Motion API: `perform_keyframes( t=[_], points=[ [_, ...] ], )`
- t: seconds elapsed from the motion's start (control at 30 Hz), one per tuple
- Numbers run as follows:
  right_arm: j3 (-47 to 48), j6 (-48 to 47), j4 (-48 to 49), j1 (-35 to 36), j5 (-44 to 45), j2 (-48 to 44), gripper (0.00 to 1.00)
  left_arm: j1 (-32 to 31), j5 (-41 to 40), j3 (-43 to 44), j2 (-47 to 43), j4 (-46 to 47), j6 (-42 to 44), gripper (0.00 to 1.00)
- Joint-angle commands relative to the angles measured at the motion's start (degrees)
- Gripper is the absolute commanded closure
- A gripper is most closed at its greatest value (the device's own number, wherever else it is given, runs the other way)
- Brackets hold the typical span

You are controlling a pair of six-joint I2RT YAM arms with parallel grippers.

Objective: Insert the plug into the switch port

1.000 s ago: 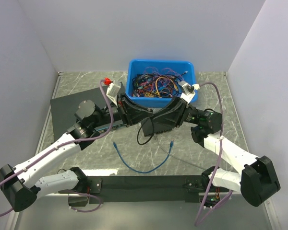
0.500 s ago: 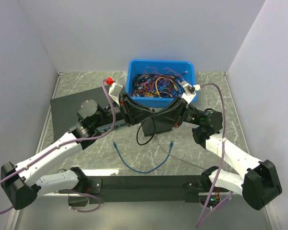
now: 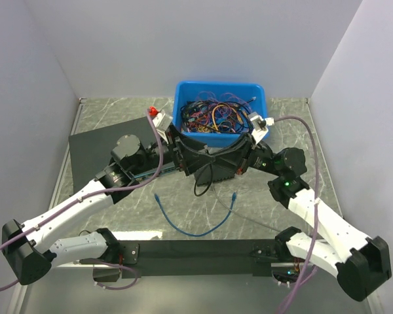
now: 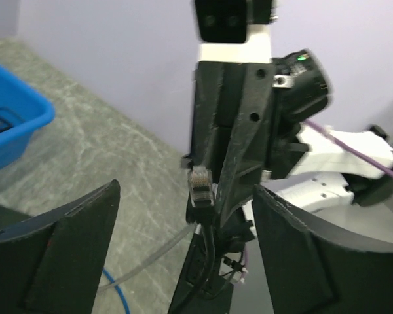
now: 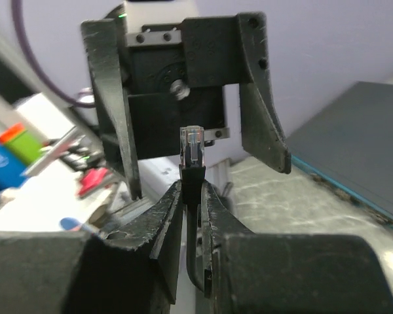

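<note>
The thin blue cable lies loose on the table, with a plug at each end; neither gripper touches it. The small black switch box sits below the two grippers, and its port is hidden. My right gripper is shut on the black boot of a thin black cable's connector, which points up. My left gripper faces it, open, with a finger on either side of that connector and apart from it.
A blue bin of tangled coloured cables stands at the back. A large flat black unit lies at the left. A black rail runs along the near edge. A bit of blue cable shows under the left gripper.
The left gripper has opened and let go of the black cable's connector. The right gripper closed on it and now holds it alone. Both arms shifted slightly to the right.
</note>
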Motion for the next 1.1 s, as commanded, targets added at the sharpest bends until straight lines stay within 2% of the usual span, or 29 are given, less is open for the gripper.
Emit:
perform_keyframes(
  t=[0.0,0.07,0.3,0.43,0.53,0.77,1.07],
  points=[
    [5.9,-14.2,-21.6,0.4,8.7,-4.4,1.0,-0.3,-6.5,1.5,-1.3,-3.8,2.7,0.12],
    [7.4,-18.2,-28.6,0.4,12.8,-5.6,1.0,-0.3,-8.5,1.2,-1.6,-4.8,3.4,0.08],
    [16.3,-30.8,-59.3,0.5,34.4,-8.2,1.0,-0.3,-14.2,0.7,-1.1,-8.8,4.7,0.07],
    [17.7,-34.6,-67.3,1.2,48.0,-7.0,1.0,-0.2,-18.0,1.0,0.7,-10.4,5.2,0.08],
    [15.2,-34.0,-68.4,1.2,52.3,-4.9,1.0,0.2,-19.1,0.8,2.6,-9.5,4.8,0.09],
    [8.1,-30.7,-66.5,2.5,55.7,1.2,1.0,1.3,-18.3,2.4,9.2,-8.7,4.6,0.11],
    [4.8,-28.8,-61.7,8.5,58.8,10.4,1.0,3.8,-16.1,3.4,19.1,-5.8,4.1,0.11]
  ],
)
